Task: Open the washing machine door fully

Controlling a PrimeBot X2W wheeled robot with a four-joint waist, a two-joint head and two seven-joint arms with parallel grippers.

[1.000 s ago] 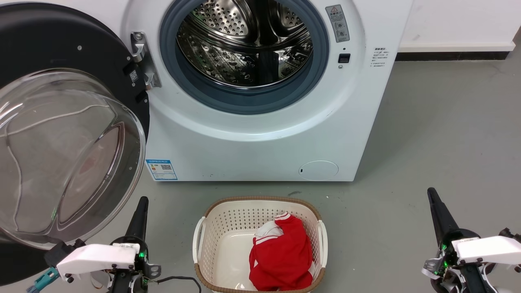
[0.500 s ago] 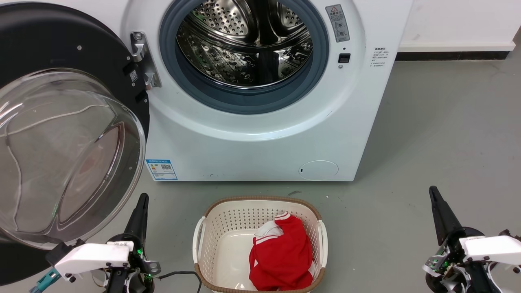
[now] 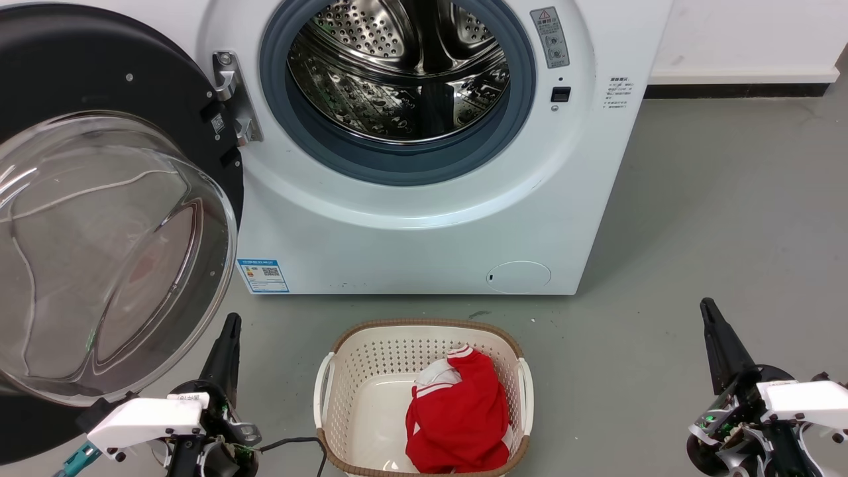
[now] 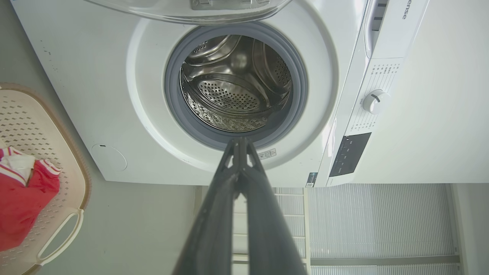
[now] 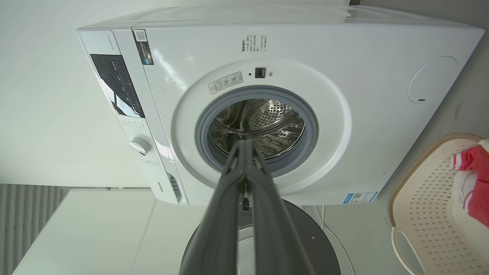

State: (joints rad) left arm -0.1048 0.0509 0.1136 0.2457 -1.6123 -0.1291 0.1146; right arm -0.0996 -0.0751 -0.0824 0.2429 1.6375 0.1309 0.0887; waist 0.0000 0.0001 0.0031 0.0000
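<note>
Just above the left claw (image 3: 232, 322), large round black-rimmed glass washing machine door (image 3: 106, 225) swung wide open, big white front-loading washing machine (image 3: 430, 238) ahead, left and right claw (image 3: 707, 307) both pinched closed, empty.

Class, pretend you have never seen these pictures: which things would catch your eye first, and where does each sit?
First the washing machine door, black rim around a bulging glass bowl, hanging wide open at the head view's left. Right of it gapes the shiny perforated steel drum inside the white washing machine. On the floor in front, a bright red garment lies in a cream laundry basket.
</note>
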